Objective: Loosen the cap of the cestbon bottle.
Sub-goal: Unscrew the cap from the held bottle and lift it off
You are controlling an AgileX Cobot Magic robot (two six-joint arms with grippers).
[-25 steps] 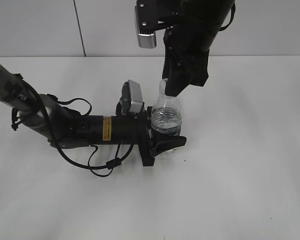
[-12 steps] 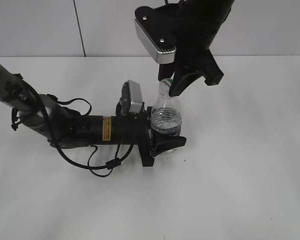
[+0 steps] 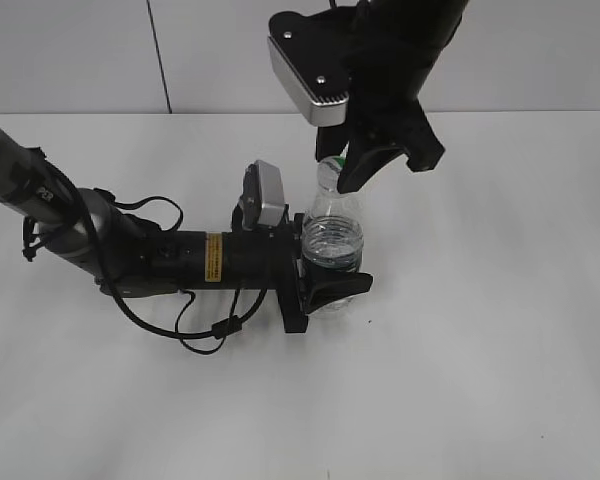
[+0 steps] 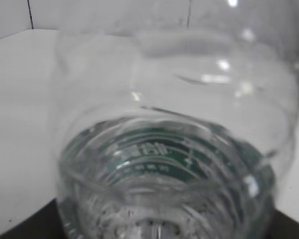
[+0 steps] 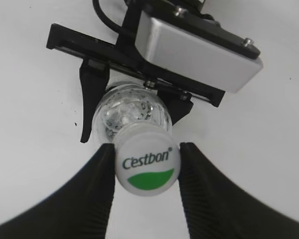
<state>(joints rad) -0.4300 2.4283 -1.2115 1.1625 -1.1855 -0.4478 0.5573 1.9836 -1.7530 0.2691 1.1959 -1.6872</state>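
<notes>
Exterior: small clear plastic cestbon bottle (image 3: 333, 238) upright on white table (image 3: 500, 330), left hand (image 3: 325, 275) clamping base as anchor.
Left wrist: bottle fills frame.
Right wrist: right hand (image 5: 145, 167) pinching white round cap (image 5: 146, 166), for twisting.

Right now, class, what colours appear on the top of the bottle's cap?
The cap is white with a green patch and dark green "C'estbon" lettering, clearest in the right wrist view.
</notes>
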